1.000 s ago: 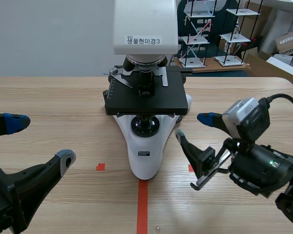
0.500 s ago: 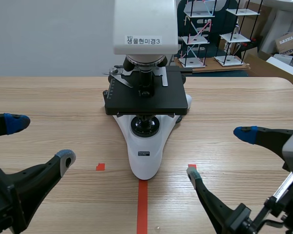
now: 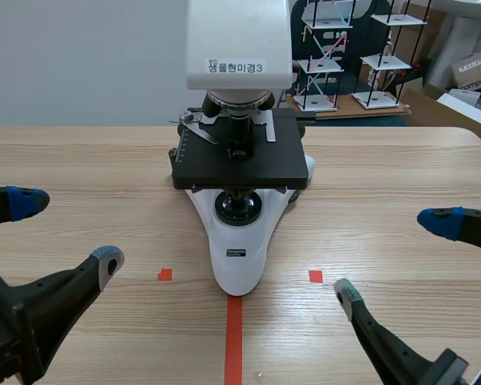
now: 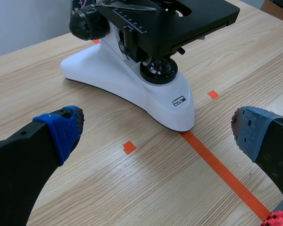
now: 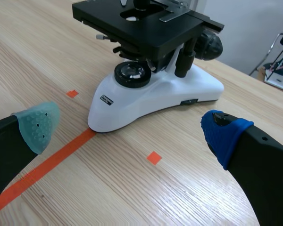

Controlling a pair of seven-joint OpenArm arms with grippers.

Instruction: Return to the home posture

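Your left gripper (image 3: 64, 229) and right gripper (image 3: 393, 257) both hang released, flanking the microscope (image 3: 239, 241); only the scene view shows its labelled head (image 3: 239, 40).

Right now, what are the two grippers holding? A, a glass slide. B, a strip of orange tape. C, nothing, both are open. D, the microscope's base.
C: the left gripper and the right gripper both have their fingers spread wide with only bare table between them, and the microscope stands apart from both.
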